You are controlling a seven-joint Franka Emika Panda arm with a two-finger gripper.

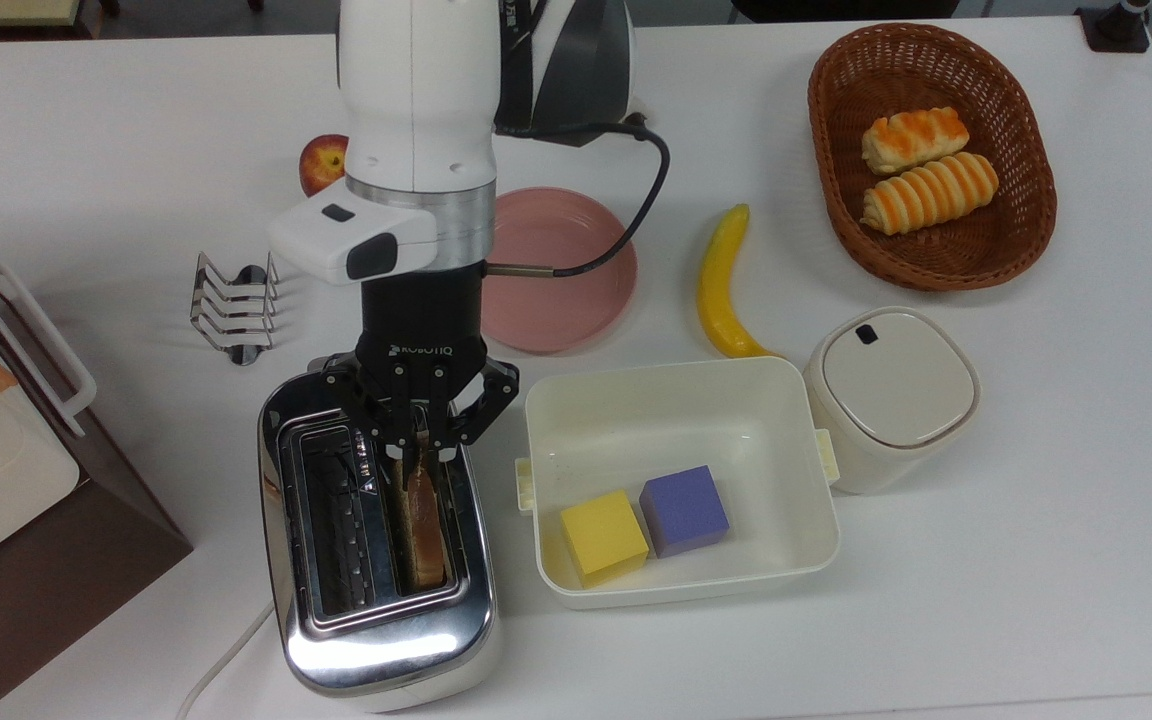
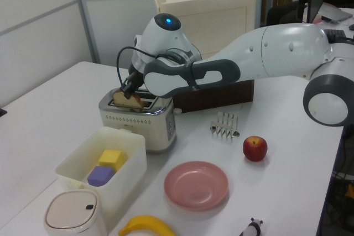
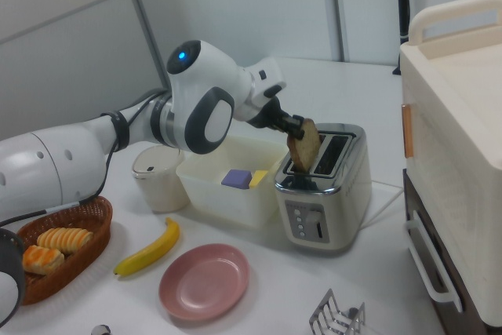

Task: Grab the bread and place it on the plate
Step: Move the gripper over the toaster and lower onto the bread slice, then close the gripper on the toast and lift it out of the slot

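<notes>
Tool pinching upper edge of bread, slice partly raised from toaster slot. Bread likely light, thin, crumbly: hold crust edge gently. Plate bare on tabletop; open bin beside toaster, banana near plate, neither blocking likely path
</notes>
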